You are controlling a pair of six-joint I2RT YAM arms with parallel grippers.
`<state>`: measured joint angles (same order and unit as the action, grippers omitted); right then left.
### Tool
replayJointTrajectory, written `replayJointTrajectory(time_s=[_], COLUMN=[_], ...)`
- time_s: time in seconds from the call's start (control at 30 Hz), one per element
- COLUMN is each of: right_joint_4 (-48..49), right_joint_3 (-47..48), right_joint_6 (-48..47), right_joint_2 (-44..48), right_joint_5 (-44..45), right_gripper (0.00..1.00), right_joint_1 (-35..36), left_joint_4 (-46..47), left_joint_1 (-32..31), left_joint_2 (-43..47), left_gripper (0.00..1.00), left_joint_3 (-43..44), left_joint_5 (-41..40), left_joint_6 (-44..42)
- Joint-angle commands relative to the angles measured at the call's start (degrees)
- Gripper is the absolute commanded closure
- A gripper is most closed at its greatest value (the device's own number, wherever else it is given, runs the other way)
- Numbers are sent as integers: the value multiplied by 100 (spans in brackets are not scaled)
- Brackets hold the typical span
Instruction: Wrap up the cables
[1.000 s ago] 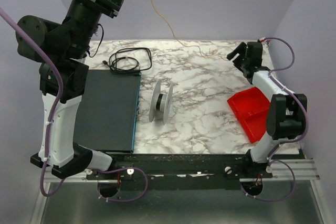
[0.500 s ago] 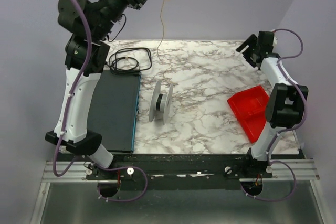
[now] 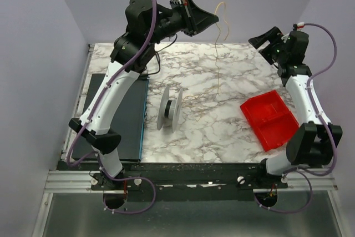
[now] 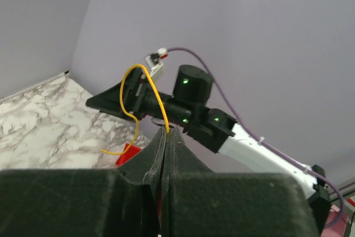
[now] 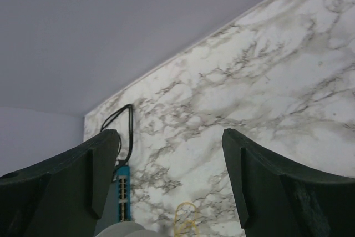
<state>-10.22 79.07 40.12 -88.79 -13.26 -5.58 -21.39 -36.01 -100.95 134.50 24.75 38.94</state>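
The wire (image 3: 218, 54) is clamped between the closed jaws of the left gripper (image 4: 166, 134) and hangs slack below it. The right gripper (image 5: 169, 137), opposite, is spread open.

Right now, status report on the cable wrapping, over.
Left gripper shut on wire, held high. Right gripper open, empty. Spool upright mid-table; nothing between it and wire.

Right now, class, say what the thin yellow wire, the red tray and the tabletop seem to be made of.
The wire: probably plastic-coated, smooth yellow; it curls and hangs limp. The red tray: likely moulded plastic, slightly glossy, with a formed divider. The tabletop: white with grey veins like marble; real stone or a printed laminate cannot be told.
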Motion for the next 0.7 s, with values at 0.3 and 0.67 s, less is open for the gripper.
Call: replayJointTrajectory(time_s=[0.3, 0.67], right_joint_4=[2562, 1279], right_joint_3=[-2877, -2741], right_joint_6=[356, -1231], right_joint_2=[2394, 3051], right_joint_5=[-2066, 259], right_gripper=[22, 36], right_joint_1=[761, 3084], left_joint_4=[-238, -241], left_joint_1=[-44, -401], left_joint_2=[1236, 1619], left_gripper=[100, 100], left_joint_3=[-2871, -4041], left_joint_5=[420, -2191], left_joint_6=[-701, 828])
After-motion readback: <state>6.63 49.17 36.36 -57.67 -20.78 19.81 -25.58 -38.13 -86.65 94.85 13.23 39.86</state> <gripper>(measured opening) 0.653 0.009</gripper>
